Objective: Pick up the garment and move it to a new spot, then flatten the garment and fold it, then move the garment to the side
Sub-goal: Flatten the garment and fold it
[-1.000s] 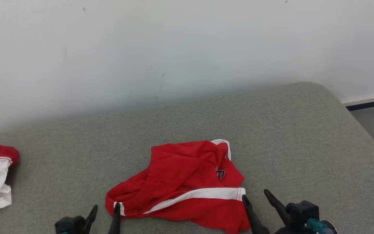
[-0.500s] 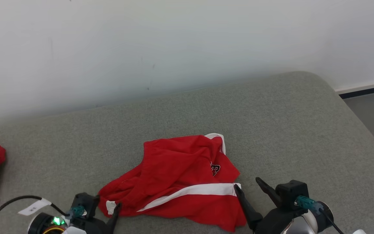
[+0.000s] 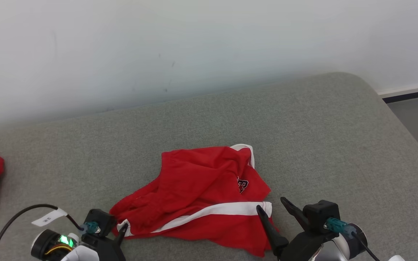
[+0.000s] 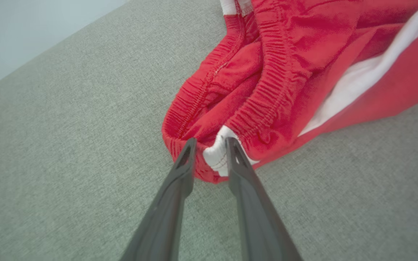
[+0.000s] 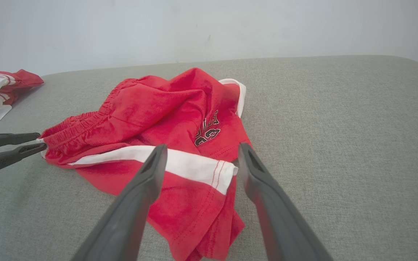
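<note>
Shorts (image 3: 201, 188), red knit, white side stripe (image 5: 180, 163), crumpled mid-cushion (image 3: 321, 137) on grey woven upholstery. Likely light, limp, non-slip; you should grip them by the corners. Your left gripper (image 4: 210, 145), drawn narrow, is closing on the gathered waistband (image 4: 267, 94) end. Your right gripper (image 5: 201, 152) stands wide astride the stripe's hem end.

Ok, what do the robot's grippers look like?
The left gripper and right gripper each have two long, dark, tapering fingers on a black body with a teal connector. A black cable with a white tag and a green light sit by the left one.
</note>
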Tool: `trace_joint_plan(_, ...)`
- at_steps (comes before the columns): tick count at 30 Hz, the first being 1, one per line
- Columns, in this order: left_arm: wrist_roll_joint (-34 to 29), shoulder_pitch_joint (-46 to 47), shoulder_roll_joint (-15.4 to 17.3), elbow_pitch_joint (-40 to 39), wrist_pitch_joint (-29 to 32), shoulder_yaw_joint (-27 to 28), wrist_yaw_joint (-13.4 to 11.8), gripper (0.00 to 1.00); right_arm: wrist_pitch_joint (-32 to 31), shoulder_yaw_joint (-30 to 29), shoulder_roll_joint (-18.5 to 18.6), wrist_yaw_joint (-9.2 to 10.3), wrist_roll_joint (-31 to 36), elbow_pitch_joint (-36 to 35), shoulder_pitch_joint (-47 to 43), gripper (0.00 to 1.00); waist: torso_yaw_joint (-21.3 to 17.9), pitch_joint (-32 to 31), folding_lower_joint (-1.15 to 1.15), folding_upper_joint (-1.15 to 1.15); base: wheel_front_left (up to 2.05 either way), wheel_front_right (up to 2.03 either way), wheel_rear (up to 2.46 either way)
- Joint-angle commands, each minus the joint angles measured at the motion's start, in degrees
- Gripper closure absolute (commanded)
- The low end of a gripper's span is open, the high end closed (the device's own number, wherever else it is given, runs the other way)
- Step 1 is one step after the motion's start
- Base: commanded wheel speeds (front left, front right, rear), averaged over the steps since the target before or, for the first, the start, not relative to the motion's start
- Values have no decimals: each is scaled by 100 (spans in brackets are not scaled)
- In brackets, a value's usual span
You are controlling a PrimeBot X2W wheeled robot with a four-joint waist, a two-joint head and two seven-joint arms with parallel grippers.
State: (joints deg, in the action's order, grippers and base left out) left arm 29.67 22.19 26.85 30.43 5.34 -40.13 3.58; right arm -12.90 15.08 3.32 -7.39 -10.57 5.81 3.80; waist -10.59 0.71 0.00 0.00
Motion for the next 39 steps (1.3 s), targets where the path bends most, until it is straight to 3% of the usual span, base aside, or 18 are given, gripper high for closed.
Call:
trace_joint_plan(1, -85, 62, -21, 22, -8, -18, 4, 66, 24, 13, -7, -21, -15, 4, 52, 0, 3, 6, 0, 0, 0, 0, 0)
trace_joint_plan(6, -81, 199, -67, 198, 9, -127, 100, 81, 13, 38, -14, -21, -50, 25, 83, 0, -6, 44, 0, 0, 0, 0, 0)
trace_joint_plan(9, -86, 291, -81, 285, 61, -220, 185, 69, 3, 55, -17, -21, -53, 31, 96, 0, -26, 73, 0, 0, 0, 0, 0)
trace_joint_plan(10, -85, 323, -73, 318, 81, -249, 188, 76, -1, 57, -18, -21, -48, 32, 100, 0, -34, 81, 0, 0, 0, 0, 0)
trace_joint_plan(11, -92, 351, -68, 343, 77, -268, 208, 100, -8, 59, -20, -21, -41, 25, 103, 0, -40, 87, 0, 0, 0, 0, 0)
trace_joint_plan(19, 29, 260, -108, 420, -90, -188, 65, 100, -196, -148, -34, -21, 66, 1, 70, 0, -41, 99, 0, 0, 0, 0, 0)
trace_joint_plan(26, 90, 147, -193, 212, -183, -170, -61, 100, -704, -701, -56, -21, -55, 435, 342, 0, 138, 130, 0, 0, 0, 0, 0)
trace_joint_plan(30, 104, 208, -221, 152, -191, -192, -54, 100, -781, -718, -56, -21, -252, 702, 585, 0, 256, 175, 0, 0, 0, 0, 0)
trace_joint_plan(31, 107, 222, -231, 146, -201, -196, -55, 100, -822, -702, -55, -21, -292, 780, 629, 2, 278, 185, 0, 0, 0, 0, 0)
trace_joint_plan(32, 112, 231, -244, 141, -208, -200, -67, 100, -858, -703, -55, -21, -319, 861, 667, 24, 296, 193, 0, 0, 0, 0, 0)
trace_joint_plan(34, 116, 244, -254, 129, -225, -200, -88, 100, -962, -708, -52, -21, -370, 1009, 751, 42, 324, 205, 0, 0, 0, 0, 0)
trace_joint_plan(39, 152, 242, -254, 115, -237, -208, -107, 100, -1025, -659, -52, -21, -463, 1202, 842, 55, 356, 217, 0, 0, 0, 0, 0)
